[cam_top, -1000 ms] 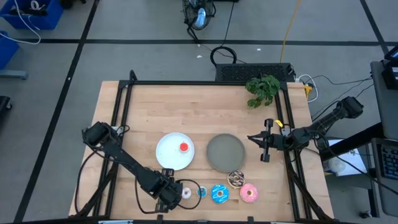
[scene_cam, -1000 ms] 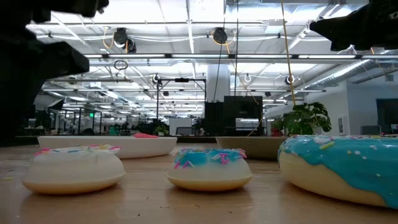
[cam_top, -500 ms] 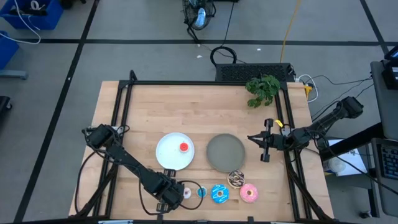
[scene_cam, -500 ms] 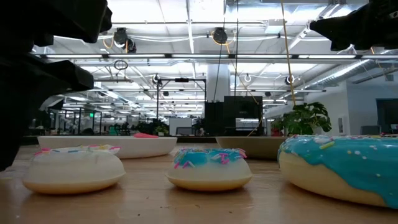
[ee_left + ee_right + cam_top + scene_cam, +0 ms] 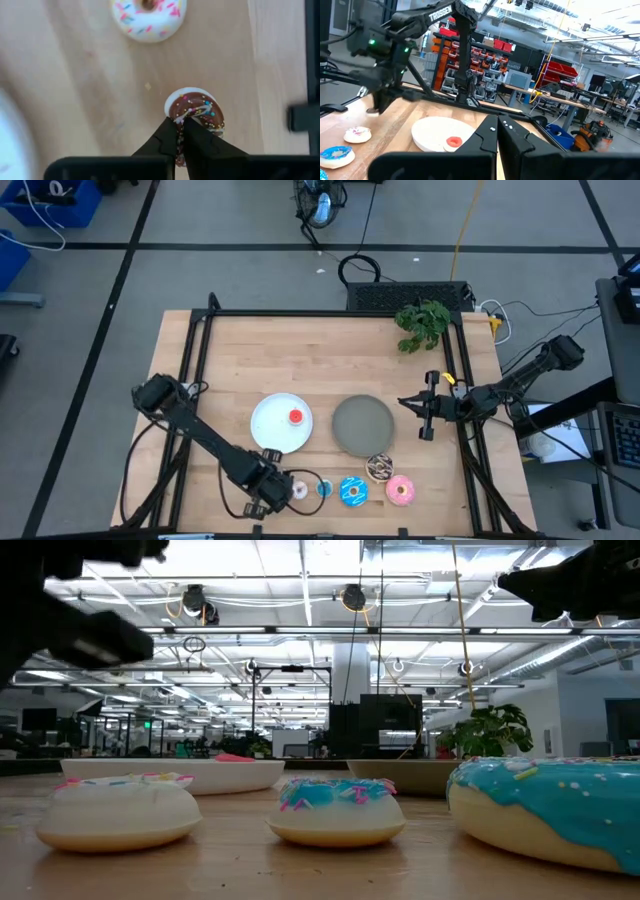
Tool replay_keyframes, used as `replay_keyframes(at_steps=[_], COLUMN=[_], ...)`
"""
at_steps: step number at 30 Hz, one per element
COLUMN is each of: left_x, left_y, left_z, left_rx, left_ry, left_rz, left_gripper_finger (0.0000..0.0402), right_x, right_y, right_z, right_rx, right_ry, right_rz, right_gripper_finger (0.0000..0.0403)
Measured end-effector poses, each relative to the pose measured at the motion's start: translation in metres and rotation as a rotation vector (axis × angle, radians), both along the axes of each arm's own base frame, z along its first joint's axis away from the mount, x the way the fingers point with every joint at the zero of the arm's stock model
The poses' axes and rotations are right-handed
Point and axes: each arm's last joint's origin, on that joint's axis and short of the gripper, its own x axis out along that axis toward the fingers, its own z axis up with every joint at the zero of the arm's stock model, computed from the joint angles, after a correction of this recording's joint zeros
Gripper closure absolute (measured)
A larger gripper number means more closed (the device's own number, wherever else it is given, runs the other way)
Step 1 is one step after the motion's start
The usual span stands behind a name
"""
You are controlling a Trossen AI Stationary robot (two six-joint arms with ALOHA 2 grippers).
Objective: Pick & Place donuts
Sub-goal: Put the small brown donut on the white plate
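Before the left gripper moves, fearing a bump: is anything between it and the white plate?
Nothing visible does. The left gripper is empty, close to the white plate; the cream donut lies aside.

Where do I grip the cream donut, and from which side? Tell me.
Pinch the cream donut across its outer rim, coming straight down: it lies flat, hole up. Probably close on the sides facing the white plate and the table front edge; the tiny blue donut and the left claw, shut and empty, crowd the other two.
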Motion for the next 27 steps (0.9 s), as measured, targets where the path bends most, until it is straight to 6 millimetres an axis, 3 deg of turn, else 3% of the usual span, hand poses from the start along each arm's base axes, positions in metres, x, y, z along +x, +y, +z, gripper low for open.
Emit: replay_keyframes(at_steps=[4,9,13,19,27], left_x=[-0.009,-0.026,-0.026,-0.006,0.007], left_y=[0.023,0.069,0.103,0.131,0.152], left_z=[0.036,0.084,0.1,0.089,0.026], left_rx=[0.033,0.16,0.189,0.216,0.196], left_ry=[-0.024,-0.095,-0.108,-0.085,0.025], left_rz=[0.047,0.164,0.266,0.255,0.229], left_gripper_finger=[0.0389,0.0387,0.0381,0.0393,0.0386], right_x=[0.0,0.0,0.0,0.0,0.0], right_y=[0.0,0.0,0.0,0.0,0.0], right_z=[0.0,0.0,0.0,0.0,0.0], right_rx=[0.0,0.0,0.0,0.0,-0.003], right_ry=[0.0,-0.001,-0.001,0.0,0.004], right_rz=[0.0,0.001,0.002,0.002,0.002], right_gripper_finger=[0.0403,0.0403,0.0403,0.0403,0.0403])
